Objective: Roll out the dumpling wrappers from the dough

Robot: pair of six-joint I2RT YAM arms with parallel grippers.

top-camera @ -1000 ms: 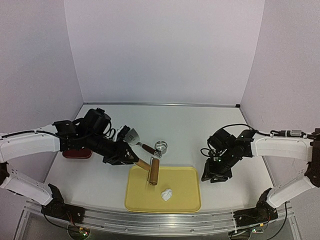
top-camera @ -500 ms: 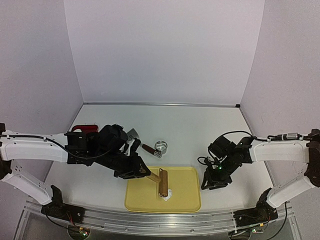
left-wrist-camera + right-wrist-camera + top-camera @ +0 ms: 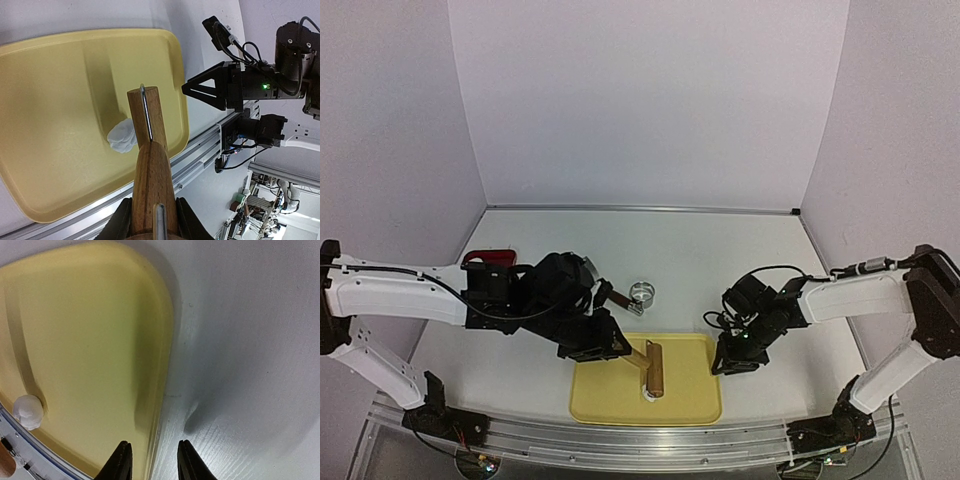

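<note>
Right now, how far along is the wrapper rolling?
Done: left gripper grips the rolling pin. In hand: pin at the dough lump on the yellow tray, right gripper open at its rim. Remaining: lump not yet flat, ring cutter lies unused, nothing cut.

You have a flat yellow tray (image 3: 695, 385) with round corners lying at the near side of the white table (image 3: 720, 250). Behind the tray sits a small shiny metal ring (image 3: 641, 292). Just beside the ring, on its left, lies a tool with a red-brown handle (image 3: 614, 296). You cannot see its other end. Far to the left is a dark red box (image 3: 488, 259), partly hidden. Pale purple walls (image 3: 640, 100) stand around the table.
</note>
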